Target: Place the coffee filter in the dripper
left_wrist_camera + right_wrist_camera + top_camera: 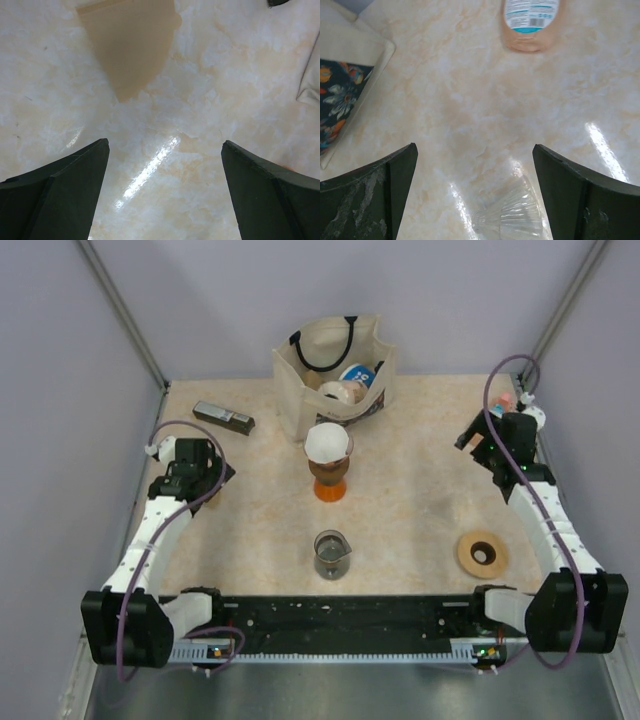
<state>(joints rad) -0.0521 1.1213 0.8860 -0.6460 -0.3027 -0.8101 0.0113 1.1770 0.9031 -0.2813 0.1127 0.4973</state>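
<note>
The white coffee filter (328, 443) sits spread as a cone in the top of the pinkish-brown dripper (330, 468), which stands on an orange base at the table's middle, just in front of the bag. My left gripper (212, 478) is open and empty at the left side; its wrist view (165, 142) shows only bare table between the jaws. My right gripper (472, 433) is open and empty at the far right (475, 146). Both are well away from the dripper.
A cloth tote bag (335, 375) with items stands at the back. A glass beaker (331, 553) stands in front of the dripper. Tan ring (483, 553) at near right, dark bar (223, 417) at back left. Tan fan-shaped paper (130, 45), a bottle (530, 22) and a clear ribbed cone (520, 215) lie near the grippers.
</note>
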